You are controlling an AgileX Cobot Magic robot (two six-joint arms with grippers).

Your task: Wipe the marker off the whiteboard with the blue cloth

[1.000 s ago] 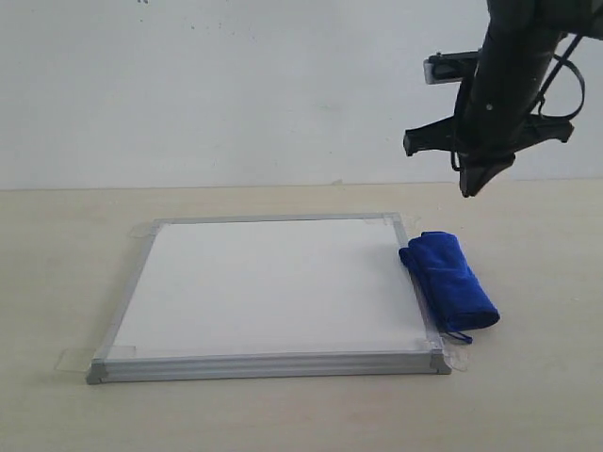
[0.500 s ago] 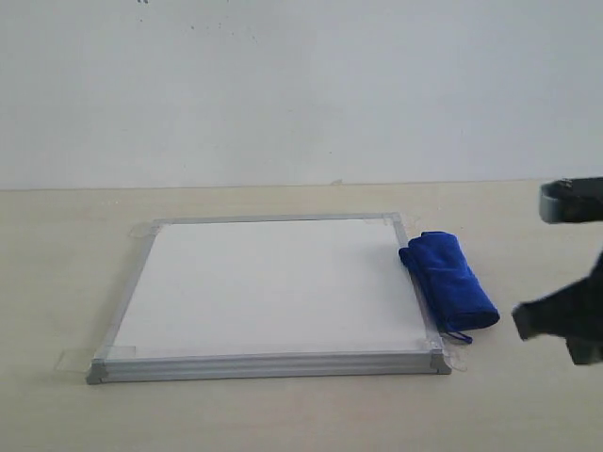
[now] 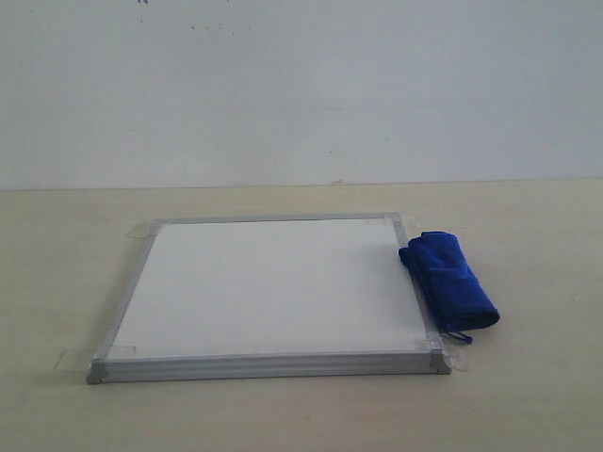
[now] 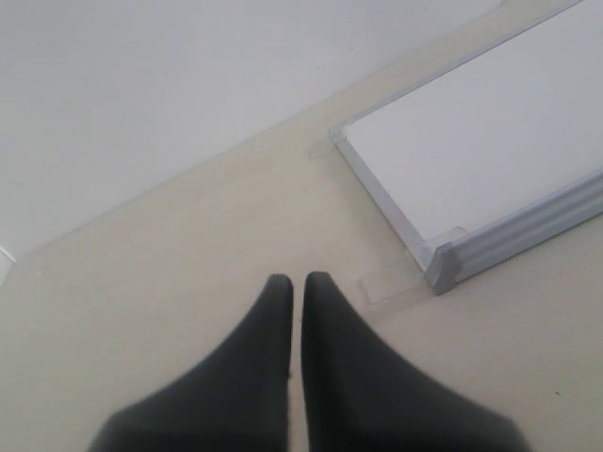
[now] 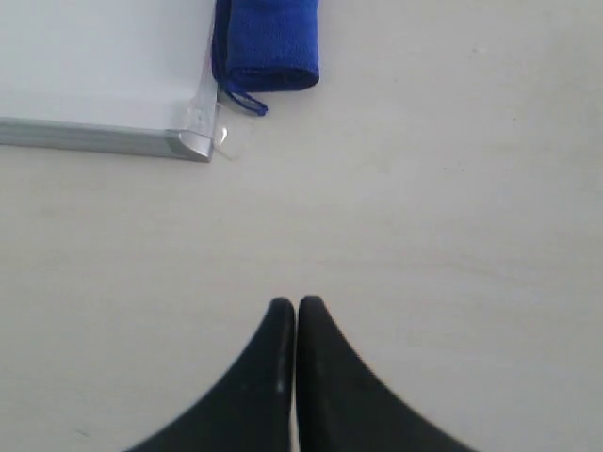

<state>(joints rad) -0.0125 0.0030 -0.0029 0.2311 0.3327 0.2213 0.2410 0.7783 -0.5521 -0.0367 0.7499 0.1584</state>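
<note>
The whiteboard [image 3: 268, 287] lies flat on the table, its white face bare; no red marker writing shows on it in any view. The blue cloth [image 3: 449, 280] lies rolled up against the board's right edge, its loop at the near end. Neither arm appears in the exterior view. My left gripper [image 4: 298, 280] is shut with nothing in it, hovering over bare table beside a taped corner of the whiteboard [image 4: 490, 151]. My right gripper [image 5: 296, 302] is shut and empty, well away from the blue cloth [image 5: 268, 42] and the whiteboard [image 5: 104, 66].
Clear tape tabs [image 3: 71, 360] stick out at the board's corners onto the beige table [image 3: 528, 395]. A plain white wall [image 3: 301, 85] rises behind the table's far edge.
The right arm has moved sideways from above the cloth, passed the right edge and left the exterior view. Board and cloth have not moved.
</note>
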